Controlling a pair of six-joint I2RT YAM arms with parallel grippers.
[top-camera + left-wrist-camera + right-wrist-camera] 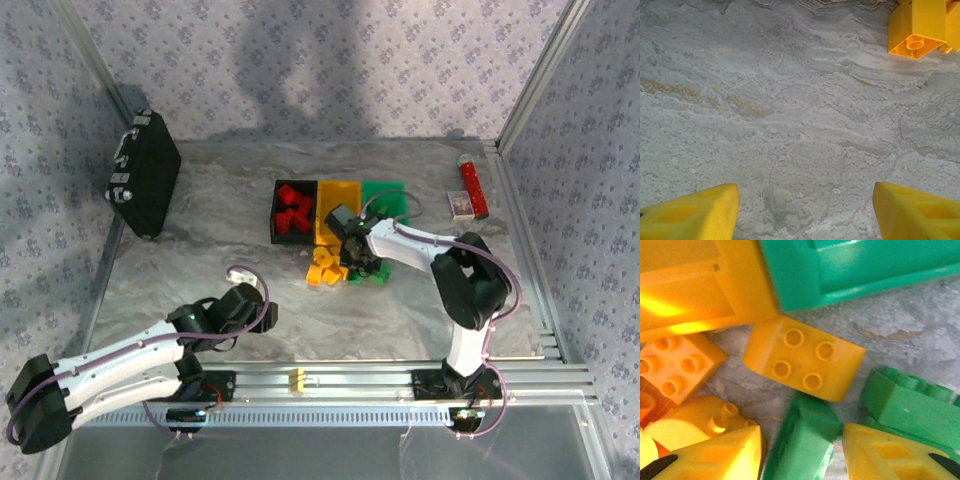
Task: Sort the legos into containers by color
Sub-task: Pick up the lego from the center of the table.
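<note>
Three containers stand side by side at the back: a black bin [279, 215] with red legos [294, 208], a yellow bin [338, 198] and a green bin [386, 196]. In front of them lies a heap of yellow legos [325, 268] and green legos [378, 272]. My right gripper [360, 260] is down in this heap. In the right wrist view its fingers [801, 432] are open on both sides of a green lego [807, 450], below a yellow four-stud lego [802, 359]. My left gripper [245, 282] hangs open over bare table [805, 192], with a yellow lego [916, 26] far ahead.
A large black briefcase [145, 185] stands at the back left. A red tube [472, 188] and a small box [459, 205] lie at the back right. An aluminium rail [380, 382] with a pale yellow clip [296, 380] runs along the near edge.
</note>
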